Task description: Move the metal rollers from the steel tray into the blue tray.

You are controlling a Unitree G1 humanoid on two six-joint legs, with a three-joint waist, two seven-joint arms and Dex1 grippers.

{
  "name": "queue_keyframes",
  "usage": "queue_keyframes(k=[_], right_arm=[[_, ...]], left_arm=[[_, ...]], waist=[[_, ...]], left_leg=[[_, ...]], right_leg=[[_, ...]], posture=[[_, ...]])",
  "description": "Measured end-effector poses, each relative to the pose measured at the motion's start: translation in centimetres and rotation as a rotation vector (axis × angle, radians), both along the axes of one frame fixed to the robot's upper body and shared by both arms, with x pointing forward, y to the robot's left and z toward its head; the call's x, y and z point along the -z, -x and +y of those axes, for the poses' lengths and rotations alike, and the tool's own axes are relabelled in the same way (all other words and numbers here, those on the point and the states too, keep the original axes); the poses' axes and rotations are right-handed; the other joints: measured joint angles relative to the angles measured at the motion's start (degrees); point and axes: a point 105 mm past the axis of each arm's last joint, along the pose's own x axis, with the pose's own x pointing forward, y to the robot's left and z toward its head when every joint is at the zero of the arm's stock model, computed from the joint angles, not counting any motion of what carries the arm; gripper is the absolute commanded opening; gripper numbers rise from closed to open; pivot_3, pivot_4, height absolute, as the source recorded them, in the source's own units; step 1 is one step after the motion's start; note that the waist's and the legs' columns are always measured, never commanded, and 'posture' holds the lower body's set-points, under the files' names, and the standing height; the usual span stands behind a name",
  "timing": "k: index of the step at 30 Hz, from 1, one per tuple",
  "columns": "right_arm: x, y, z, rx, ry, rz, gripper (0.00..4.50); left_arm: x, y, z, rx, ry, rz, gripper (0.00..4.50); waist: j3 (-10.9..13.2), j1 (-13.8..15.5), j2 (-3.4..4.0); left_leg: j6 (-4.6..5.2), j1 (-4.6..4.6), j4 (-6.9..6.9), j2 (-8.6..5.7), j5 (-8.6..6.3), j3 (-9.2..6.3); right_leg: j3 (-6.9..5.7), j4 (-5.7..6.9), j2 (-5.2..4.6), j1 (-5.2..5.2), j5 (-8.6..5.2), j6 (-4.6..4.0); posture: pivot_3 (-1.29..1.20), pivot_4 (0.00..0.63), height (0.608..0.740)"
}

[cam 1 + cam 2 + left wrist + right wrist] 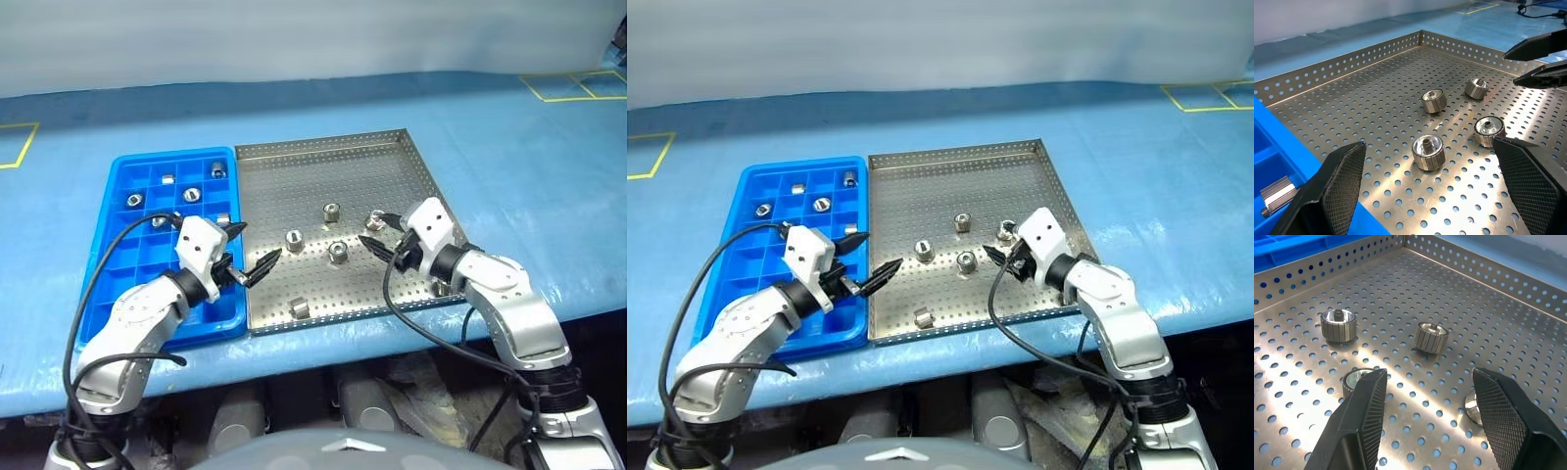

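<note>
In the head views, the steel tray (392,157) lies on a blue table cover (509,176) with the blue tray (132,176) touching its left rim. Six metal rollers (331,211) rest on the steel tray's perforated floor: four clustered near its middle, one (300,309) close to its near rim and one by its right rim. More rollers (192,195) sit in separate compartments at the far end of the blue tray. The left gripper (253,250) hangs over the seam between the two trays, its fingers spread wide and holding nothing. The right gripper (380,233) hovers over the right half of the steel tray, fingers apart and empty, next to the rightmost roller of the middle cluster. In the left wrist view, four rollers lie on the steel tray between the parted fingers (1339,188), and one roller (1278,195) rests in the blue tray beside them. In the right wrist view, the separated fingers (1364,418) frame the steel tray's floor, with four rollers in view.
</note>
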Motion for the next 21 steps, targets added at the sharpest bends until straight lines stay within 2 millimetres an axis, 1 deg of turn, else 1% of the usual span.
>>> queue_keyframes(k=[4, 7, 9, 11, 13, 21], right_arm=[[0.0, 0.0, -0.3, 0.011, 0.006, 0.002, 2.93], [-0.4, -0.1, -0.6, 0.036, -0.019, -0.013, 2.93], [-0.6, -0.2, -0.8, 0.045, -0.029, -0.018, 3.29], [-0.7, -0.3, -0.9, 0.054, -0.030, -0.020, 3.79], [-0.7, -0.3, -1.0, 0.061, -0.030, -0.023, 4.47], [-0.7, -0.6, -1.4, 0.098, -0.015, -0.037, 4.47]], left_arm=[[0.3, 0.1, -0.1, 0.017, -0.008, 0.009, 4.50], [0.1, 0.1, -0.3, 0.028, -0.008, -0.004, 4.50], [0.0, 0.0, -0.4, 0.034, -0.010, -0.009, 4.50], [-0.1, -0.1, -0.5, 0.042, -0.011, -0.015, 4.50], [-0.1, -0.1, -0.6, 0.047, -0.011, -0.016, 4.50], [-0.2, -0.4, -0.7, 0.057, -0.012, -0.021, 4.50]], waist=[[0.00, -0.37, 0.00], [0.00, -0.46, 0.00], [0.00, -0.46, 0.00], [0.00, -0.48, 0.00], [0.00, -0.52, 0.00], [0.00, -0.81, 0.00]], left_leg=[[0.00, 0.01, 0.02, -0.01, 0.00, 0.04], [0.00, 0.01, 0.02, -0.01, 0.00, 0.06], [0.00, 0.01, 0.02, -0.01, 0.00, 0.05], [0.00, 0.02, 0.02, -0.01, 0.00, 0.06], [0.00, 0.01, 0.02, -0.01, 0.00, 0.06], [0.01, 0.01, 0.02, -0.01, 0.00, 0.08]], right_leg=[[0.02, 0.00, 0.00, 0.01, -0.11, 0.02], [0.05, 0.00, 0.00, 0.01, -0.23, 0.09], [0.05, 0.01, 0.00, 0.01, -0.20, 0.11], [0.05, 0.01, 0.00, 0.01, -0.17, 0.14], [0.06, 0.00, 0.00, 0.01, -0.16, 0.14], [0.08, 0.00, 0.00, 0.01, -0.10, 0.22]], posture=[[-0.21, 0.150, 0.740], [-0.21, 0.150, 0.740], [-0.21, 0.150, 0.740], [-0.22, 0.150, 0.740], [-0.22, 0.150, 0.740], [-0.23, 0.150, 0.740]])
